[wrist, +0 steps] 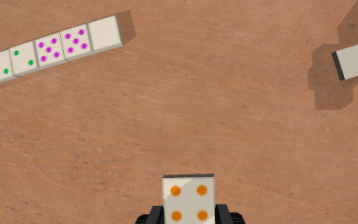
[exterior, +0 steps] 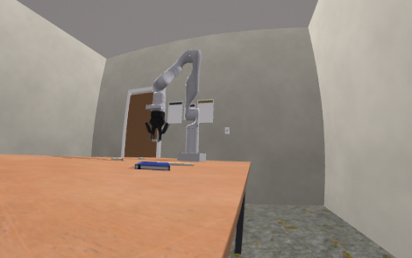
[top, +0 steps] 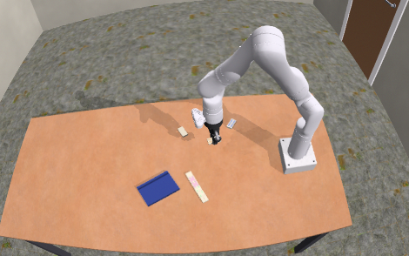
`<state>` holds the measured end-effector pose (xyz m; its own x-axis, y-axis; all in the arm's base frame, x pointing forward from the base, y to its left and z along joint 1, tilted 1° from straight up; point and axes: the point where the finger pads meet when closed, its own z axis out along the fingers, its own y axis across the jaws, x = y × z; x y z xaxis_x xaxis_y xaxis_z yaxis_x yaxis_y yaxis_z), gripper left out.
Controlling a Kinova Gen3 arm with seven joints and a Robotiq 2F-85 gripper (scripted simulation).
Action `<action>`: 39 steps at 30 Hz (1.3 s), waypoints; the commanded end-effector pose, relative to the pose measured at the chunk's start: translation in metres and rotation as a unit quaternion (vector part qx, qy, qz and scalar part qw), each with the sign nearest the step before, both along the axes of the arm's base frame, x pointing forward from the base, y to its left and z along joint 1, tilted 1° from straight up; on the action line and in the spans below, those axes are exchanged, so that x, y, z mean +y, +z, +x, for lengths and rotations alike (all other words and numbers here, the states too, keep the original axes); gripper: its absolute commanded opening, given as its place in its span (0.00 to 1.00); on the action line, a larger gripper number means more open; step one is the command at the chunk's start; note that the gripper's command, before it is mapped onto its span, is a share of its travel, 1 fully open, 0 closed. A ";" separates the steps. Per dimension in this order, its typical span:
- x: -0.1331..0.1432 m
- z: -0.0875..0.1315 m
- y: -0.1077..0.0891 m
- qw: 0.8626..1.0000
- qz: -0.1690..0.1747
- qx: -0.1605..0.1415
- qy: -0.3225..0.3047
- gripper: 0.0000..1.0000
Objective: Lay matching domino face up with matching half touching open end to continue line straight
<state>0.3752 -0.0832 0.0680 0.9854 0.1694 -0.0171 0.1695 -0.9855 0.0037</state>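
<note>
My gripper (top: pixel 214 139) hangs above the table's middle, shut on a domino (wrist: pixel 189 202) that lies flat between the fingers. The half of its face that I see has four orange pips; the rest is hidden. It also shows in the exterior view (exterior: pixel 156 134), well above the table. The line of dominoes (top: pixel 197 186) lies flat, nearer the front. In the wrist view the line (wrist: pixel 60 45) shows green pips, two halves of five magenta pips, and a blank end half (wrist: pixel 104 33). One pale domino (top: pixel 183 131) lies left of the gripper and another (top: pixel 231 124) right of it.
A blue book (top: pixel 157 188) lies flat just left of the line. The arm's base (top: pixel 298 158) stands at the table's right. A domino's end (wrist: pixel 347 62) shows at the wrist view's right edge, in shadow.
</note>
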 end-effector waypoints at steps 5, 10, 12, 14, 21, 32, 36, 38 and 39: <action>0.001 0.013 -0.001 0.997 -0.002 0.003 -0.077 0.31; 0.002 0.028 -0.002 0.987 -0.003 0.005 -0.162 0.31; 0.003 0.035 -0.002 0.980 -0.004 0.005 -0.198 0.31; 0.005 0.043 -0.002 0.972 -0.005 0.005 -0.236 0.31; 0.009 0.062 -0.003 0.945 -0.007 0.004 -0.328 0.31; 0.025 0.103 -0.002 0.865 -0.010 -0.001 -0.501 0.31; 0.029 0.112 -0.001 0.844 -0.010 -0.003 -0.536 0.31; 0.031 0.115 -0.001 0.837 -0.010 -0.004 -0.547 0.31; 0.032 0.118 -0.001 0.831 -0.010 -0.004 -0.556 0.31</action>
<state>0.4863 -0.0539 0.0663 0.5811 -0.8138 -0.0018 -0.8138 -0.5811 0.0068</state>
